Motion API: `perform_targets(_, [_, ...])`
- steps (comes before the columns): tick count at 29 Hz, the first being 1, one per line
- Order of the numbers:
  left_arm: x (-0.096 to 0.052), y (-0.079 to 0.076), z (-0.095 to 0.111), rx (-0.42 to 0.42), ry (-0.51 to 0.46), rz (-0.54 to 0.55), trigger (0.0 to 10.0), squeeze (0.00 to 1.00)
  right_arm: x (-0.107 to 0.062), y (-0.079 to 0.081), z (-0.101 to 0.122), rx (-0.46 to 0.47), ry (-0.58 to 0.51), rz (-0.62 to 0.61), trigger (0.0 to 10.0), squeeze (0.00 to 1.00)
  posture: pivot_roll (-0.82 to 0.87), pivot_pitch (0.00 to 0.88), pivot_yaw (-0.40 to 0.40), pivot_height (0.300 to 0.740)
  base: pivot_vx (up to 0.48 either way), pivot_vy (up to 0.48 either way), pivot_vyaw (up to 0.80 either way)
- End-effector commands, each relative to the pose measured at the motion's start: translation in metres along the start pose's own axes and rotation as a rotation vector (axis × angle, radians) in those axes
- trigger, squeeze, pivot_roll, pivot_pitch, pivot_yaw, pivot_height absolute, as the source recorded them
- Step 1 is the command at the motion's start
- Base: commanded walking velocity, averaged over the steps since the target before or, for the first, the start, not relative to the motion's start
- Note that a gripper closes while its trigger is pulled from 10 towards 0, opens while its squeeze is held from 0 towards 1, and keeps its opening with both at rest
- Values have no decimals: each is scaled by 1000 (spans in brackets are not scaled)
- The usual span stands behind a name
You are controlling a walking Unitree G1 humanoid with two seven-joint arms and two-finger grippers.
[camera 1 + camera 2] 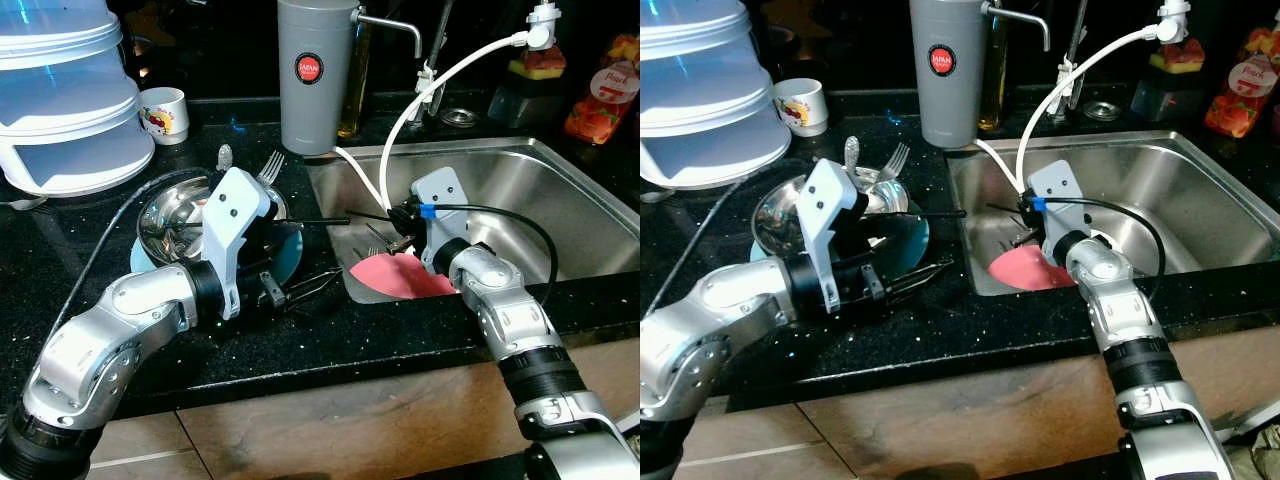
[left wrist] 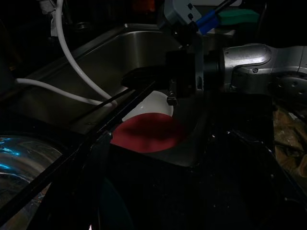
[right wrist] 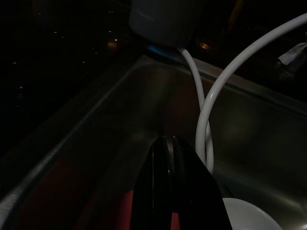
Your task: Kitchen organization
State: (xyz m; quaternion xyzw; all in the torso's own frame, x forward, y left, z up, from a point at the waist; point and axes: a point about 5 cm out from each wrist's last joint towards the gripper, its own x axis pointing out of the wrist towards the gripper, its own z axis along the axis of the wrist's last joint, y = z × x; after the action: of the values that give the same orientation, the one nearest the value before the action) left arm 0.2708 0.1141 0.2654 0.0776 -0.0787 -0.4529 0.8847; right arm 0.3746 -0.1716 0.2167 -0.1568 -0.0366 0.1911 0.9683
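Black speckled counter (image 1: 330, 340) flanks steel sink (image 1: 560, 200); right claw (image 3: 169, 143) closed, left claw (image 1: 940, 240) spread wide.

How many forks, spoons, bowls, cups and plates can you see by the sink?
Forks: 2, one in the sink and the fork by the metal bowl.
Spoons: 1, the spoon beside it.
Bowls: 2, the metal bowl on the counter and the white bowl in the sink.
Cups: 1, the white cup at the back.
Plates: 2, the blue plate under the bowl and the pink plate in the sink.
Total: 8

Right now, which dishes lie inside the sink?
The pink plate and the white bowl lie inside the sink; the steel bowl and the blue plate rest on the counter.
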Motion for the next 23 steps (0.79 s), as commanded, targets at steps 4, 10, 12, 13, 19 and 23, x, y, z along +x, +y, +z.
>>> perform_targets(4, [-2, 2, -5, -14, 18, 16, 10000, 0, -1, 1, -9, 20, 41, 3, 10000, 1000, 49, 83, -18, 740, 0, 0, 0])
perform_targets(10, [-2, 1, 1, -26, -20, -4, 10000, 0, 0, -5, -1, 9, 5, -53, 10000, 0, 51, 85, -16, 740, 0, 0, 0])
perform_targets(12, [-2, -1, 3, -33, -30, -23, 10000, 0, 1, -7, 3, 18, -20, -71, 10000, 0, 52, 84, -16, 740, 0, 0, 0])
perform_targets(13, [-2, -2, 4, -36, -33, -33, 10000, 0, 1, -8, 5, 21, -33, -80, 10000, 0, 52, 84, -16, 740, 0, 0, 0])
perform_targets(19, [-25, -17, 33, -82, -110, -245, 10000, 0, -1, -26, 40, 254, -286, -181, 10000, 0, 55, 79, -16, 740, 0, 0, 0])
perform_targets(23, [-49, -14, 56, -79, -131, -307, 10000, 0, -3, -29, 50, 351, -349, -165, 10000, 0, 60, 73, -19, 740, 0, 0, 0])
